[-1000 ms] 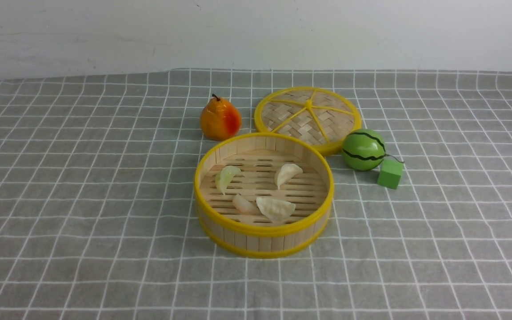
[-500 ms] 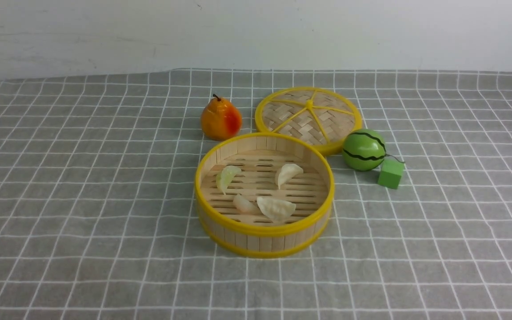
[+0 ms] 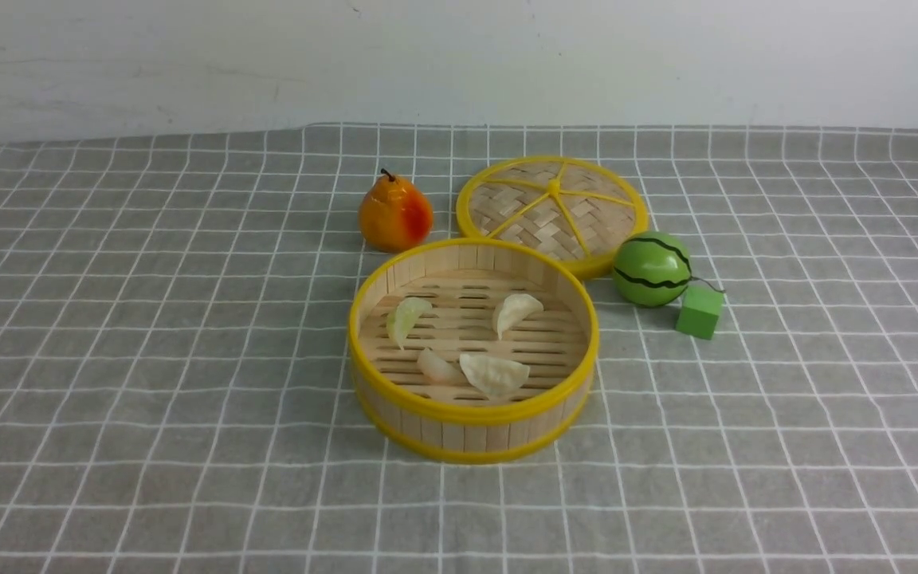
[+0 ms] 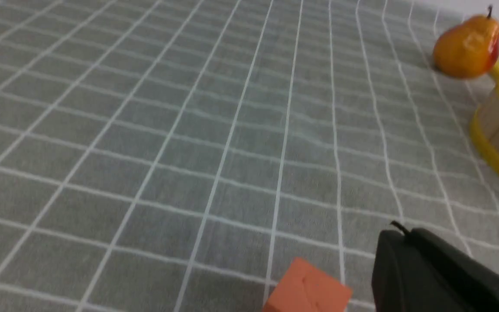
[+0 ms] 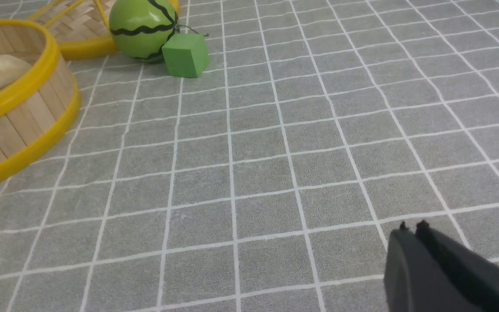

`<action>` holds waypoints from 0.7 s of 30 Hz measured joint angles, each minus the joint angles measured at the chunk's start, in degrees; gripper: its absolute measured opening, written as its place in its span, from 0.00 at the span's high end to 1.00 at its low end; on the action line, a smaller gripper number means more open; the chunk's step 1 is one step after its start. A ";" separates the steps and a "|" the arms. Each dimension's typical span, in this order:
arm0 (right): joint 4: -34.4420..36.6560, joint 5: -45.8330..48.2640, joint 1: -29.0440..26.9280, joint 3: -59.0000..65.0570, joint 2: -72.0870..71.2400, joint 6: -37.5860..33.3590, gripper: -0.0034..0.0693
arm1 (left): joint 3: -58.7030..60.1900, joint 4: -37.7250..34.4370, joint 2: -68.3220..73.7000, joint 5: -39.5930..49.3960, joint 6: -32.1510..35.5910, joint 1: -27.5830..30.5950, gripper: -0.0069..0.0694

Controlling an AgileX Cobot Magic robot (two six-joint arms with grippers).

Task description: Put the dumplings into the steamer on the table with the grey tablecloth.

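Dumplings [image 3: 495, 373], 4 pleated crescents, lie in slatted bamboo steamer [image 3: 472, 430]; both end effectors clenched, empty.

**Count of things on the grey cloth**

Four dumplings [image 3: 459, 341] lie inside one steamer [image 3: 473, 430]. One woven lid [image 3: 552, 210] sits flat on the one grey tablecloth [image 3: 148, 359]. There is one pear [image 3: 394, 214], one green striped ball [image 3: 652, 269] and one green cube [image 3: 700, 312]. The left wrist view adds one orange cube [image 4: 308, 292]. Two grippers show, one in each wrist view: the left gripper [image 4: 399, 236] and the right gripper [image 5: 412, 229].
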 joint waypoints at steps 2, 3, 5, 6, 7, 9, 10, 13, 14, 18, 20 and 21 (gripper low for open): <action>0.00 0.00 0.00 0.00 0.00 0.00 0.94 | 0.11 0.12 0.00 1.16 1.64 0.00 0.93; 0.00 0.00 0.00 0.00 0.00 0.00 0.94 | 0.11 0.18 0.00 1.22 1.92 0.00 0.93; 0.00 0.00 0.00 0.00 0.00 0.00 0.93 | 0.11 0.23 0.00 1.34 2.35 0.00 0.93; 0.00 0.00 0.00 0.00 0.00 0.00 0.93 | 0.11 0.23 0.00 1.34 2.48 0.00 0.93; 0.00 0.00 0.00 0.00 0.00 0.00 0.93 | 0.11 0.23 0.00 1.34 2.48 0.00 0.93; 0.00 0.00 0.00 0.00 0.00 0.00 0.92 | 0.11 0.18 0.00 1.34 2.48 0.00 0.93; 0.00 0.00 0.00 0.00 0.00 0.00 0.92 | 0.11 0.18 0.00 1.34 2.48 0.00 0.93; 0.00 0.00 0.00 0.00 0.00 0.00 0.91 | 0.11 0.18 0.00 1.34 2.48 0.00 0.93; 0.00 0.00 0.00 0.00 0.00 0.00 0.91 | 0.11 0.18 0.00 1.28 2.48 0.00 0.93; 0.00 0.00 0.00 0.00 0.00 0.00 0.91 | 0.11 0.18 0.00 1.23 2.48 0.00 0.93; 0.00 0.00 0.00 0.00 0.00 0.00 0.90 | 0.11 0.18 0.00 1.23 2.50 0.00 0.93; 0.00 0.00 0.00 0.00 0.00 0.00 0.90 | 0.11 0.18 0.00 1.23 2.50 0.00 0.93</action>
